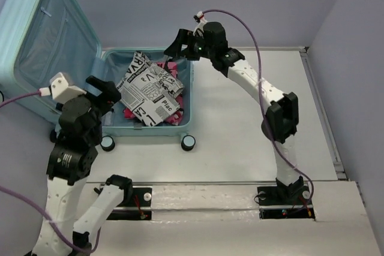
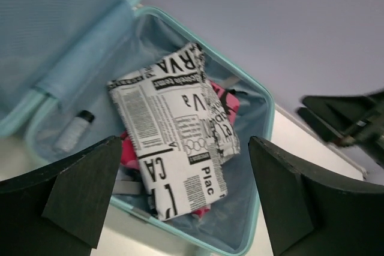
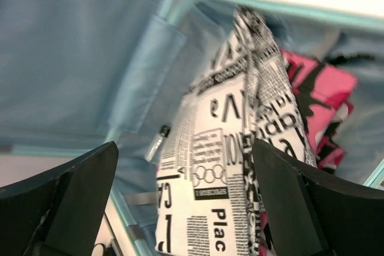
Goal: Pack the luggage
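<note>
The luggage (image 1: 150,130) lies open on the table, its lid (image 1: 42,34) standing up at the left. Inside, a folded newspaper-print cloth (image 1: 150,88) rests on a pink-and-black garment (image 1: 128,113). My left gripper (image 1: 105,91) hovers open over the case's near left corner, nothing between its fingers. My right gripper (image 1: 180,51) hangs open above the far rim, also holding nothing. The left wrist view looks down past the left gripper (image 2: 185,148) at the cloth (image 2: 174,124) and a small clear bottle (image 2: 75,130). The right gripper (image 3: 185,145) frames the same cloth (image 3: 222,148) and bottle (image 3: 156,142).
The case's two caster wheels (image 1: 188,142) (image 1: 108,142) face the arm bases. White tabletop (image 1: 240,136) stretches right of the case to a raised rail (image 1: 321,106). A blue wall backs the scene. The right arm's fingers (image 2: 342,121) show at the right of the left wrist view.
</note>
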Controlling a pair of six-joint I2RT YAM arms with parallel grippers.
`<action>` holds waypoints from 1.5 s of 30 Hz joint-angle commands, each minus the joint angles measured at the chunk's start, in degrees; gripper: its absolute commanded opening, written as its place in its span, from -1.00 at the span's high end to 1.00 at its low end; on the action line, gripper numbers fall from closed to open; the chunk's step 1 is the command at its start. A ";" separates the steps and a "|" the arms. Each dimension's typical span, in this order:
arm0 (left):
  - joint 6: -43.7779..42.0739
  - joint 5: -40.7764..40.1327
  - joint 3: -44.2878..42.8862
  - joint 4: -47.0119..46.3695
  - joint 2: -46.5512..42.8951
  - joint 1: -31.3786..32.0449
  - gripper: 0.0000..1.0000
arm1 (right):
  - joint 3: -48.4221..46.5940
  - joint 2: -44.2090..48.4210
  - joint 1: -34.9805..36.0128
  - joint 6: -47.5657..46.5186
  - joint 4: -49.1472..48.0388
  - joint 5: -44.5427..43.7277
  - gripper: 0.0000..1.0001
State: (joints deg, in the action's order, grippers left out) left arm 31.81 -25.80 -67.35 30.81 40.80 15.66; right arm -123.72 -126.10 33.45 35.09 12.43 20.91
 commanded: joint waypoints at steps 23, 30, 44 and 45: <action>-17.93 -43.56 -29.85 12.35 21.43 -8.62 -0.81 | 48.49 41.99 -2.87 -14.96 -9.44 6.69 -0.80; -17.21 -43.80 -21.43 11.21 20.20 -15.13 -0.63 | 49.98 42.34 -3.92 -15.41 -9.44 6.69 -0.80; -16.09 -42.50 -15.50 9.61 26.32 -23.91 -0.40 | 51.39 44.01 -3.92 -16.02 -9.44 7.48 -0.80; -14.43 -41.79 -16.31 10.23 27.31 -25.58 -0.29 | 51.47 44.19 -3.92 -16.19 -9.44 7.48 -0.80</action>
State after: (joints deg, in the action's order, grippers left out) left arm 13.32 -67.24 -78.70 40.58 62.26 -6.48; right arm -72.53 -84.36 29.95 20.27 5.48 26.98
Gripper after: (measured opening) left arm 0.708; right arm 0.902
